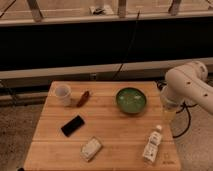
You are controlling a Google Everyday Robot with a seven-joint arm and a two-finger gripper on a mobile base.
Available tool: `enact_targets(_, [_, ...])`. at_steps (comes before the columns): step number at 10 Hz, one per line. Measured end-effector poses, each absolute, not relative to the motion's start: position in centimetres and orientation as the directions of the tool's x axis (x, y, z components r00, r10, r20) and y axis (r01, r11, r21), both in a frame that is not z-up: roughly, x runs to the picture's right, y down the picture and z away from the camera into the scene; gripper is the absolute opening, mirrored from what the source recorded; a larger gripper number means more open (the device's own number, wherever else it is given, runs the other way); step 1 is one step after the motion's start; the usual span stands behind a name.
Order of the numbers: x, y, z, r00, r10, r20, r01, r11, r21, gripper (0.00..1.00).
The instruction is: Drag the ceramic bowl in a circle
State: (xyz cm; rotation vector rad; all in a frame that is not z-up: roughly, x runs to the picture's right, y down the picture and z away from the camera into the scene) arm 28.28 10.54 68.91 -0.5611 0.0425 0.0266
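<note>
The ceramic bowl is round, shallow and glossy green with a darker rim. It sits on the wooden table toward the back right. My white arm comes in from the right. The gripper hangs at the arm's lower end over the table's right edge, to the right of the bowl and apart from it.
A small white cup and a red-brown packet stand at the back left. A black phone lies left of centre, a white wrapped item at the front, and a white bottle lies at the front right. A dark wall runs behind the table.
</note>
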Motion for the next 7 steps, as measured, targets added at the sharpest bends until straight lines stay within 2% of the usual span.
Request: enact_targets(7, [24.7, 9.9, 72.3, 0.992, -0.124, 0.016, 0.115, 0.862, -0.493, 0.80])
